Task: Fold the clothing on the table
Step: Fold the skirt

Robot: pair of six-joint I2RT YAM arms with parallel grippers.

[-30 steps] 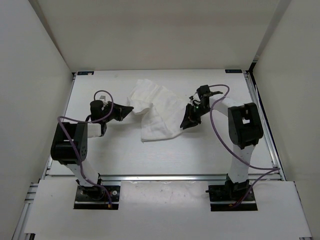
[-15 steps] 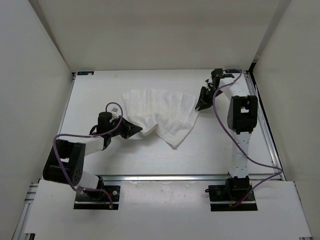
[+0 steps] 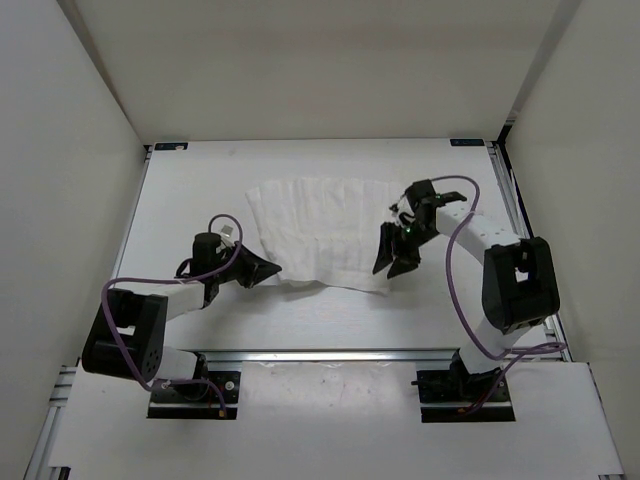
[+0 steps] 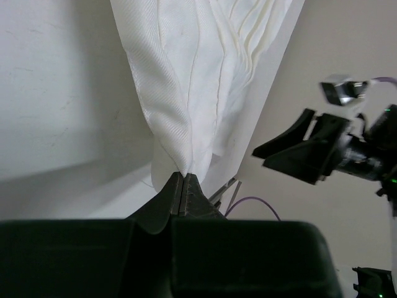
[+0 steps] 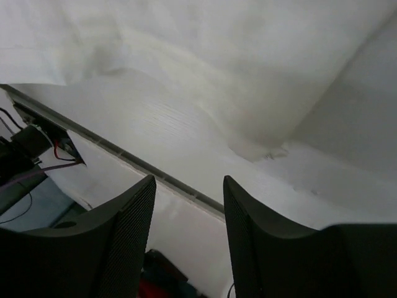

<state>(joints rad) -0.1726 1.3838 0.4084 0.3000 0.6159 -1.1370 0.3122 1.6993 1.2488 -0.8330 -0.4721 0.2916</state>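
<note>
Clothing: I see the clothing (image 3: 320,228) as one white, thin piece spread wide and fairly flat, roughly a rectangle with an uneven near edge.
Creases: faint parallel creases run from its far edge toward its near edge, like soft pleats. In my left wrist view the weave shows a fine diagonal rib, and several layered edges stack on one side.
Where it lies: across the middle of the table (image 3: 190,190), about midway between the table's left and right rails, well short of the far rail.
Near edge: it sags into a low point toward the table's right side, and the corner on the table's left side is drawn out to a tip.
Left gripper: the left gripper (image 3: 268,268) is clenched on that drawn-out corner. My wrist view shows the fabric bunching into long folds that narrow right into the closed tips.
Right gripper: the right gripper (image 3: 392,262) is released, fingers well apart with nothing between them. It sits over the clothing's edge on the table's right side, tips pointing toward the near rail.
Contact on the right: the fingertips do not touch the fabric.
</note>
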